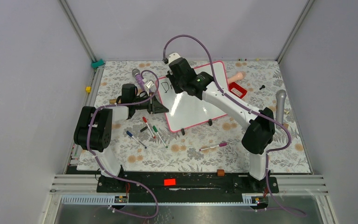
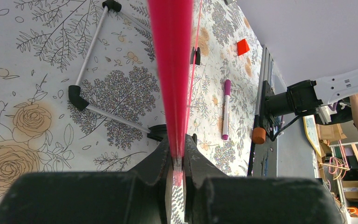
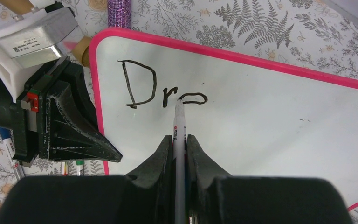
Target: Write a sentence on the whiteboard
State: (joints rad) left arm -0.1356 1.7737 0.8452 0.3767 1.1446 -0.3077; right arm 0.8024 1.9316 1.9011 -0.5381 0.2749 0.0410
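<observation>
Table: a tabletop under a grey-and-tan floral cloth, walled on three sides by plain grey panels.
Whiteboard: the large glossy white rectangular board with a thin pink-red rounded frame sits at the middle of the table's far half, turned askew to the table's edges; two small black feet show on its near edge.
Left arm: it reaches from the near left corner to the whiteboard's left edge.
Left gripper: its black fingers are squeezed together on the pink frame, which runs away from them edge-on in the wrist view.
Right arm: it stretches from the near right corner diagonally over the board towards its far left corner.
Right gripper: its fingers are pinched narrow around a thin white-barrelled marker, whose tip touches the board.
Sentence: black handwritten letters by the board's far left corner read "Dr" plus a half-formed loop, where the marker tip rests.
Grey microphone: lies near the table's right edge.
Purple glittery microphone: lies beyond the board's far left corner.
Small red rectangular block: just beside the board's right edge.
Loose pens: red-capped, green-capped and blue-capped ones lie near the board's near left corner; a magenta-capped one lies nearer the table's near edge.
</observation>
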